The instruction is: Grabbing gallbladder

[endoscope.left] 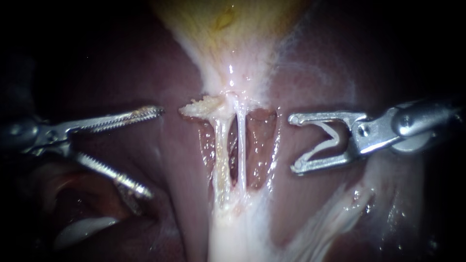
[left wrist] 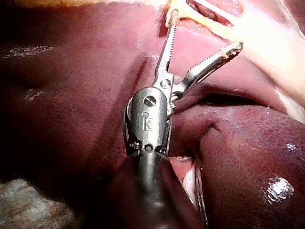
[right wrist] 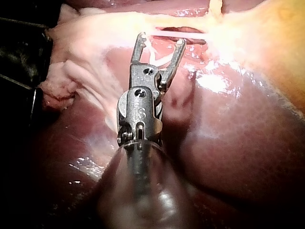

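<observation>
The left instrument [endoscope.left: 153, 153] [left wrist: 206, 28] hovers over the dark liver [endoscope.left: 121, 73] with its pincer released, the toothed jaws spread wide and holding nothing. The yellowish gallbladder [endoscope.left: 228, 24] [right wrist: 271, 38] lies ahead of that pincer and off to one side, untouched. It narrows into two pale tubes [endoscope.left: 221, 145] that run between the two instruments. Opposite, the right instrument [endoscope.left: 292, 144] [right wrist: 161, 39] has its pincer standing wide yet grasping a white clip [endoscope.left: 326, 140], folded in a V with one leg against each jaw.
</observation>
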`<action>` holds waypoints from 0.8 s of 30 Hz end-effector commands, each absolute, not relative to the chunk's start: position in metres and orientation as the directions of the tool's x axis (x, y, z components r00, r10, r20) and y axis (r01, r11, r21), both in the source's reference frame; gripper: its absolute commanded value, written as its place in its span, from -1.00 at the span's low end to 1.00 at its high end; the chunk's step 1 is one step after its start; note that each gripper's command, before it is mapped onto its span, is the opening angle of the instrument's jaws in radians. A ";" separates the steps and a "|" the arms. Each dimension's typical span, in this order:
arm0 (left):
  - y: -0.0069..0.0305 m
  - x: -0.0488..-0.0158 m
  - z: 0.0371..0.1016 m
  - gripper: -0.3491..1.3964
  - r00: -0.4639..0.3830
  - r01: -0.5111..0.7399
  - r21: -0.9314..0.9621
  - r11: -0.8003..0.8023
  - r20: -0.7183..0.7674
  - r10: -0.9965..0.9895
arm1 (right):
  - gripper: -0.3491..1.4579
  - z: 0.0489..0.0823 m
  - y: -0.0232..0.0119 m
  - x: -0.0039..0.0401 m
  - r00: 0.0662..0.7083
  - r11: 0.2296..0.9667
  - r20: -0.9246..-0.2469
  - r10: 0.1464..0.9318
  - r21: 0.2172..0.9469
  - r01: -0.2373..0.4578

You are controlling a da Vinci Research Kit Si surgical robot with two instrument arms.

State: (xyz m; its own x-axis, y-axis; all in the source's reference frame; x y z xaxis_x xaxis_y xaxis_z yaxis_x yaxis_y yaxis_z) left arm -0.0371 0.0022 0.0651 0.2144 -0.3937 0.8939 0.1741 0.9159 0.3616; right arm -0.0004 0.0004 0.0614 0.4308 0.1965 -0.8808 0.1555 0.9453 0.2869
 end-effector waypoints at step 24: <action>0.0073 -0.0388 0.0724 0.44 0.279 0.221 0.425 0.878 0.835 -0.475 | -0.07 0.0614 0.0004 -0.0005 0.430 0.945 -0.881 0.196 0.287 0.156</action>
